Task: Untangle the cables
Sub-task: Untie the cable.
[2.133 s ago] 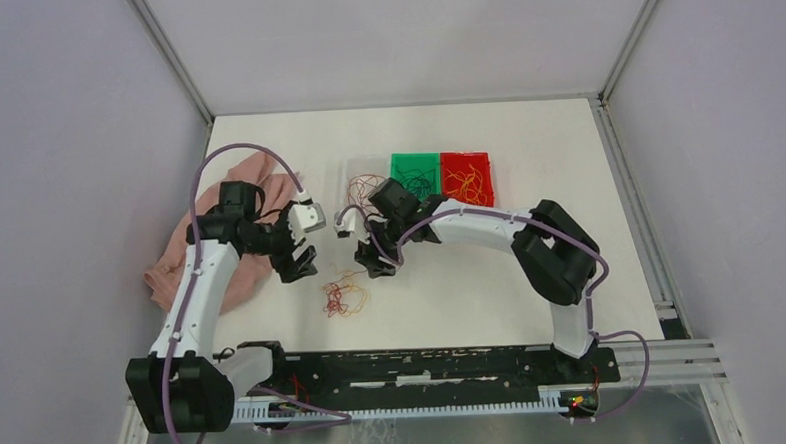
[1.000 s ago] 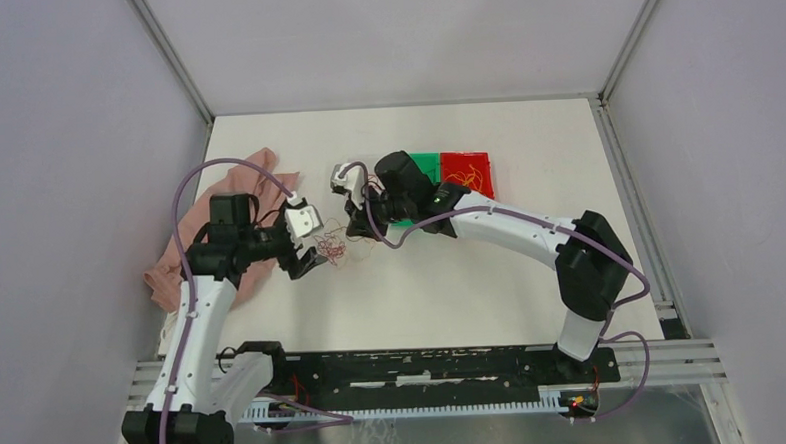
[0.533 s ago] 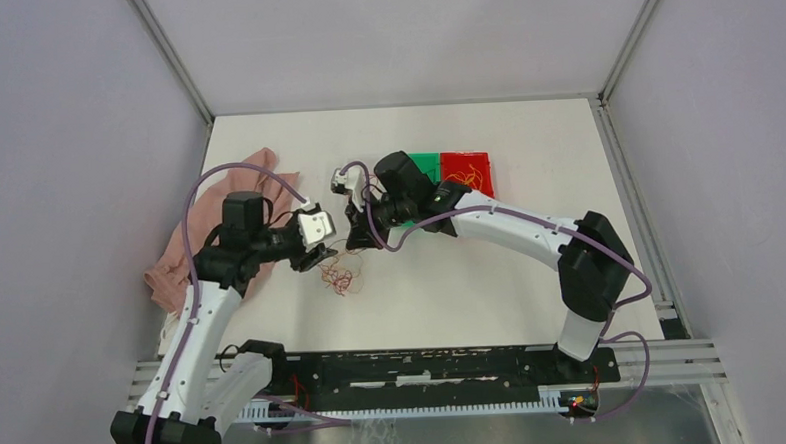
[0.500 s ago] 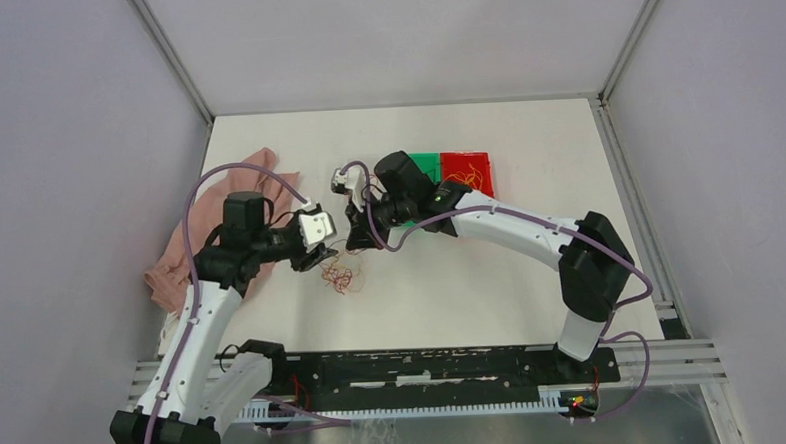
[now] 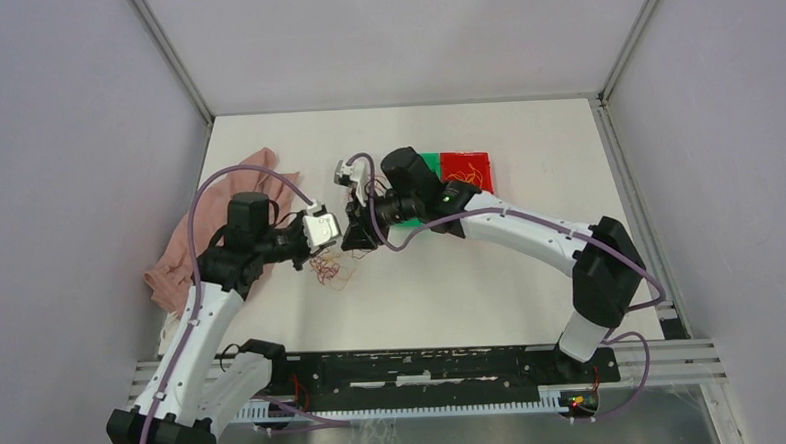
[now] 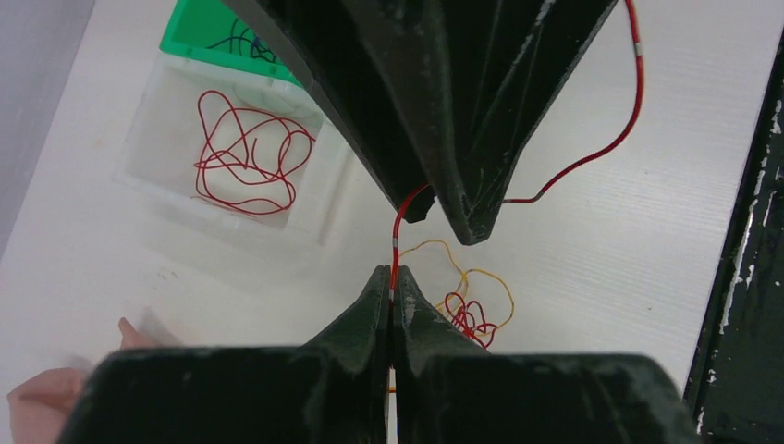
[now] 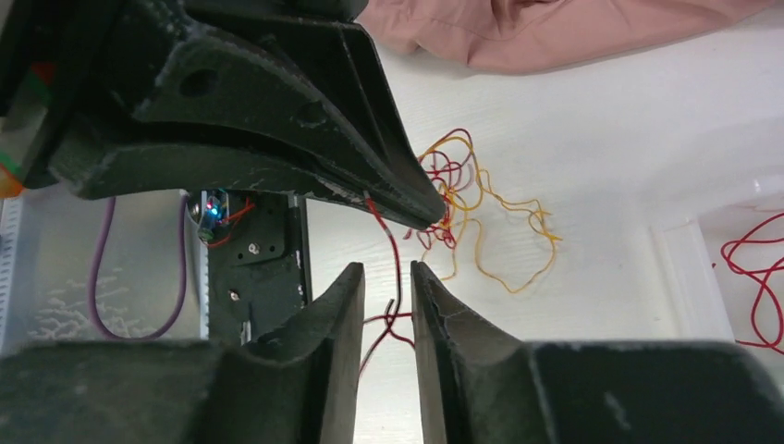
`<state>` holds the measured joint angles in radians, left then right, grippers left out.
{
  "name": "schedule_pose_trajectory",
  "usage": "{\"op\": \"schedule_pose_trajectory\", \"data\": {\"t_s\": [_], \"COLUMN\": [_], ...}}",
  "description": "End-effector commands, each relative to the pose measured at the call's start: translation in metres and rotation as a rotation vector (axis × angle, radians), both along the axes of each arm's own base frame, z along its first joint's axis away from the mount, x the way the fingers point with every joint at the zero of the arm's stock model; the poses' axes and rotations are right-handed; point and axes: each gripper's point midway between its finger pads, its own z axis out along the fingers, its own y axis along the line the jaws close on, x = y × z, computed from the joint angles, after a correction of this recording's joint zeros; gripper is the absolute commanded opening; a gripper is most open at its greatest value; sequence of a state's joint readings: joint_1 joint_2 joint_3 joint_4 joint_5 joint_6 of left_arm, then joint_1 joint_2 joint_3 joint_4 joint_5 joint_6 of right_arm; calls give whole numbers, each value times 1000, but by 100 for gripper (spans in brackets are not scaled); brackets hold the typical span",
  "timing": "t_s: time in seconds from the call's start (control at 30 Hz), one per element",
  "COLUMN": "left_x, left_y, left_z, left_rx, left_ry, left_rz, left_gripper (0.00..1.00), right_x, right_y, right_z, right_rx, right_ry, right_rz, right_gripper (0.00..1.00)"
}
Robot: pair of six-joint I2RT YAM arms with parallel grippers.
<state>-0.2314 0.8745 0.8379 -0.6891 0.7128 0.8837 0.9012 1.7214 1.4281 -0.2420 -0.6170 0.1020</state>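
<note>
The cables lie as a small red and orange-yellow tangle (image 5: 329, 272) on the white table, under the two grippers. One red cable (image 6: 396, 242) rises from the table into my left gripper (image 6: 391, 277), which is shut on it. That same strand (image 7: 397, 264) runs on between the fingers of my right gripper (image 7: 385, 273), whose jaws stand a little apart and do not pinch it. The two grippers meet tip to tip above the tangle (image 7: 467, 199); in the top view the left gripper (image 5: 335, 237) sits just left of the right gripper (image 5: 357, 239).
A pink cloth (image 5: 198, 249) lies at the left of the table. A clear tray (image 6: 148, 148) holds a coil of red cables, next to a green tray (image 5: 428, 162) and a red tray (image 5: 467, 171) with sorted cables. The black base rail (image 5: 425, 366) runs along the near edge.
My left gripper has moved right to the right gripper and shut on the red cable. The right gripper's jaws have closed, then parted slightly. The tangle has shifted a little towards the grippers.
</note>
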Motion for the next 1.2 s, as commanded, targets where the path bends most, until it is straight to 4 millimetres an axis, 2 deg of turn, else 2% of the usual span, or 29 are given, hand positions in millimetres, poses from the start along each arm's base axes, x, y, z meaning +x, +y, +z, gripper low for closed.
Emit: {"op": "schedule_pose_trajectory", "data": {"t_s": [0.0, 0.07, 0.13, 0.23, 0.43, 0.53, 0.67, 0.8, 0.93, 1.03, 1.17], "left_x": [12, 11, 11, 11, 12, 11, 12, 18, 28, 26, 18], "left_y": [-6, -12, -17, -24, -33, -36, -37, -35, -27, -27, -36], "left_z": [32, 46, 57, 72, 105, 114, 120, 124, 115, 111, 122], "left_rx": [-86, -140, -193, -259, -379, -422, -460, -476, -445, -445, -502], "left_ry": [-71, -58, -25, 26, 61, 91, 122, 116, 95, 106, 148], "left_rz": [46, 53, 67, 73, 95, 111, 135, 172, 239, 236, 191], "left_gripper": [3, 3, 3, 3, 3, 3, 3, 3, 3, 3, 3], "right_x": [10, 29, 45, 53, 60, 58, 43, 30, 12, 1, 7], "right_y": [-2, -13, -26, -54, -109, -129, -132, -135, -136, -131, -124], "right_z": [48, 57, 79, 101, 96, 96, 96, 105, 129, 144, 127], "right_rx": [185, 270, 424, 596, 673, 715, 729, 780, 828, 841, 780], "right_ry": [-94, -101, -106, -146, -180, -159, -147, -146, -168, -171, -167], "right_rz": [-79, -195, -280, -372, -491, -505, -446, -407, -317, -234, -228], "right_gripper": [41, 53, 61, 77, 86, 86, 85, 86, 88, 89, 87]}}
